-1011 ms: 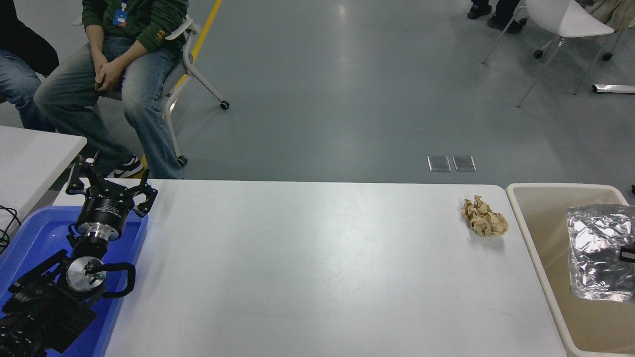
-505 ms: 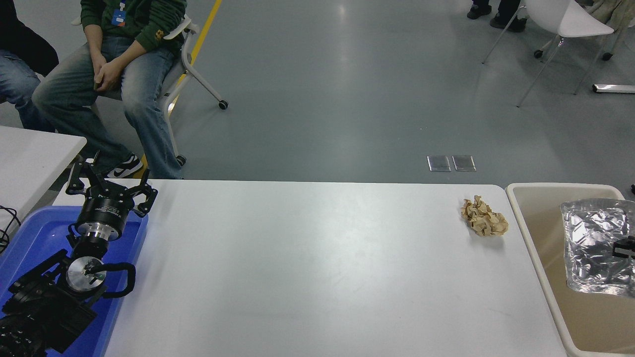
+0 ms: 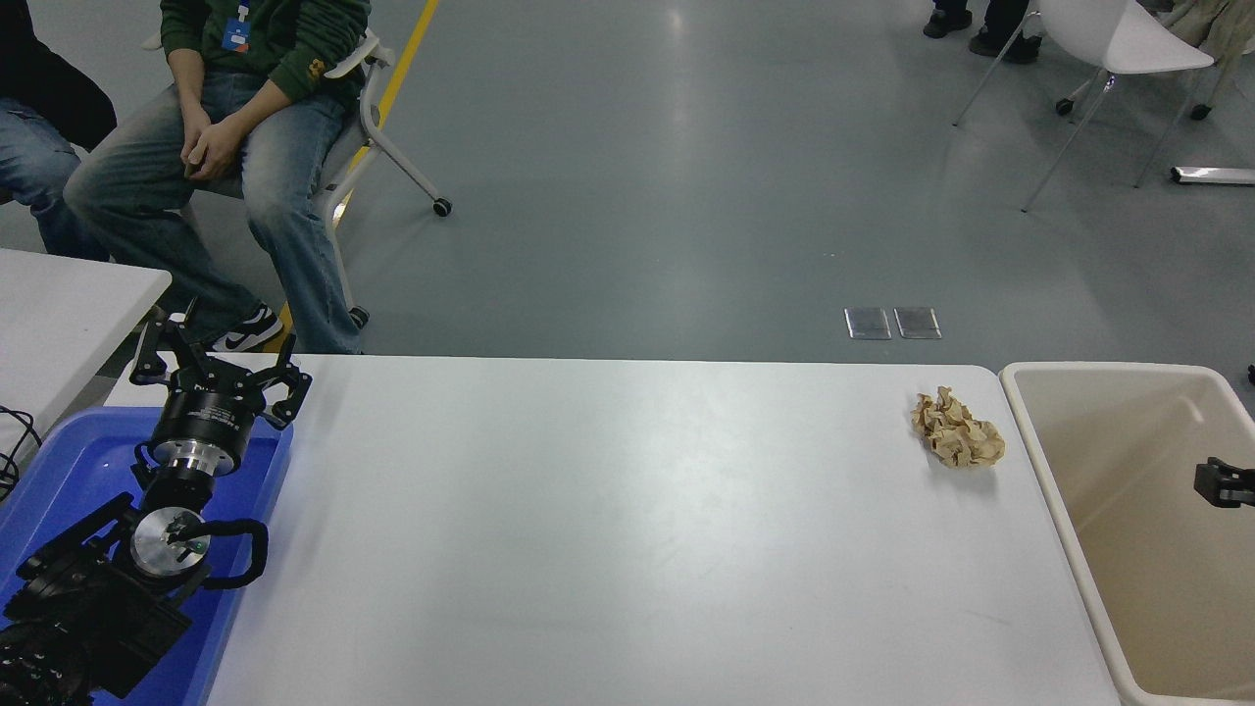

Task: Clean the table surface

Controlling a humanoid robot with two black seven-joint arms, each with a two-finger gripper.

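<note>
The table surface [image 3: 608, 529] is a wide white-grey top filling the middle of the head view. A crumpled brown paper ball [image 3: 958, 440] lies on it near the far right corner, close to the beige bin [image 3: 1108, 461]. Only a small black tip of my right gripper [image 3: 1222, 482] shows at the right edge, above the bin's inside, with nothing visible in it. My left gripper [image 3: 218, 358] is parked at the lower left over a blue tray [image 3: 59, 471], its fingers spread and empty.
The bin stands off the table's right end. A corner of a smaller white table [image 3: 59, 304] shows at the left. Two people [image 3: 225, 127] sit at the far left. A white chair [image 3: 1118, 39] stands at the far right.
The crinkled silver foil bag that hung at my right gripper over the bin has gone from view. The right gripper's tip has shifted slightly. The left arm has not moved.
</note>
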